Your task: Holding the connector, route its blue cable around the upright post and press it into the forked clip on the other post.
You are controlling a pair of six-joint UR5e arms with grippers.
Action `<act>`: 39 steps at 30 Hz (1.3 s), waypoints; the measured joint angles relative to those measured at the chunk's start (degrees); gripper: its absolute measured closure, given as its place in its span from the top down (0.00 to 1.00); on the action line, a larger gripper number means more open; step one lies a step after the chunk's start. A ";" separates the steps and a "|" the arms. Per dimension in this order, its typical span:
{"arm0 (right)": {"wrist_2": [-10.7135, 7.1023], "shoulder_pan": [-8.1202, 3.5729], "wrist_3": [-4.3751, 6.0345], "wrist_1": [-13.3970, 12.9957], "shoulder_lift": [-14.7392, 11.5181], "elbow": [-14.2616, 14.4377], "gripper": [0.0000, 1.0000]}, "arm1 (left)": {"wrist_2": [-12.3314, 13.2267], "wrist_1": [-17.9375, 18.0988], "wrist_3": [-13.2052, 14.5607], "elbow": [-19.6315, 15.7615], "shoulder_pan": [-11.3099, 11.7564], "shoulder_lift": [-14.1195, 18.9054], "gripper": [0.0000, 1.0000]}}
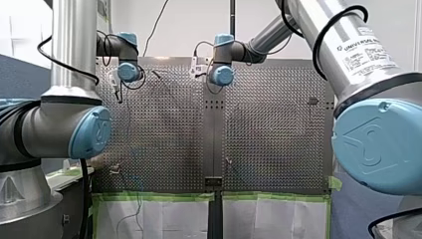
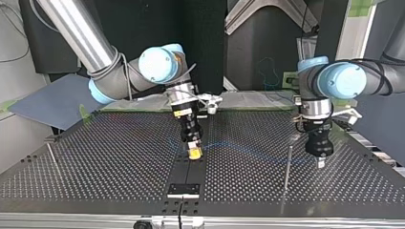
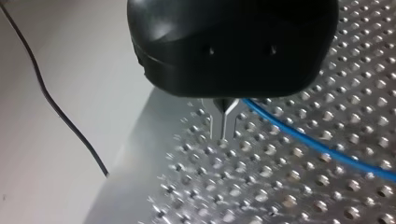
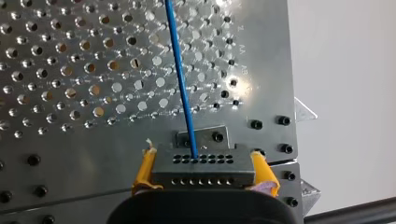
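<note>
1. Standing nearest in the top view's lower right, a thin upright post rises from the perforated table.
2. Just behind it, right of centre, the robot's left gripper hangs point-down over the table, near the post but apart from it. Its wrist view shows thin metal fingers closed on the blue cable.
3. At the frame's centre, the right gripper is clamped by its yellow pads on the grey connector, low over the table.
4. The blue cable leaves a hole in the connector's face and runs away across the table to the left gripper's fingers.
</note>
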 joint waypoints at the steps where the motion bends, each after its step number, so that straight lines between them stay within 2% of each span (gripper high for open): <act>1: 0.08 -0.05 0.03 -0.12 0.08 -0.01 0.00 | 0.34 0.08 -0.40 0.12 0.15 -0.26 0.00; 10: 0.28 -0.34 0.11 -1.03 1.03 -0.08 0.00 | 3.44 -1.07 -3.90 3.52 0.62 -3.36 0.00; 16: 0.25 -0.43 0.12 -1.47 1.63 -0.40 0.00 | 4.13 -1.57 -4.87 5.77 0.63 -4.44 0.00; 24: 0.44 -0.54 0.11 -1.11 1.85 -0.62 0.00 | 4.61 -1.86 -6.17 6.34 0.37 -7.05 0.00; 25: 0.48 -0.54 0.11 -1.05 1.86 -0.62 0.00 | 4.53 -1.88 -6.30 6.25 0.31 -7.16 0.05; 26: 0.53 -0.54 0.12 -0.96 1.89 -0.62 0.00 | 4.46 -1.90 -6.38 6.13 0.24 -7.23 0.21; 28: 0.61 -0.54 0.12 -0.79 1.94 -0.63 0.00 | 4.19 -1.98 -6.50 5.91 0.08 -7.33 0.24; 29: 0.73 -0.54 0.11 -0.63 1.95 -0.63 0.00 | 3.97 -2.07 -6.50 5.85 0.01 -7.34 0.33; 30: 0.85 -0.54 0.11 -0.51 1.97 -0.64 0.00 | 3.61 -2.21 -6.48 5.79 -0.09 -7.35 0.33; 32: 1.25 -0.56 0.12 -0.13 2.02 -0.64 0.00 | 3.13 -2.36 -6.41 5.75 -0.24 -7.36 0.42; 34: 1.58 -0.57 0.11 0.23 2.04 -0.63 0.00 | 2.97 -2.44 -6.41 5.73 -0.39 -7.36 0.45; 35: 1.74 -0.56 0.11 0.47 2.07 -0.61 0.00 | 3.02 -2.47 -6.43 5.70 -0.44 -7.36 0.53; 36: 1.82 -0.56 0.12 0.63 2.10 -0.59 0.00 | 3.19 -2.50 -6.46 5.68 -0.50 -7.37 0.53; 37: 1.86 -0.56 0.11 0.79 2.14 -0.59 0.00 | 3.39 -2.52 -6.52 5.65 -0.54 -7.37 0.59; 38: 1.89 -0.55 0.11 1.03 2.21 -0.58 0.00 | 3.60 -2.51 -6.63 5.57 -0.58 -7.38 0.71; 39: 1.90 -0.54 0.11 1.22 2.29 -0.56 0.00 | 3.90 -2.48 -6.85 5.37 -0.62 -7.38 0.71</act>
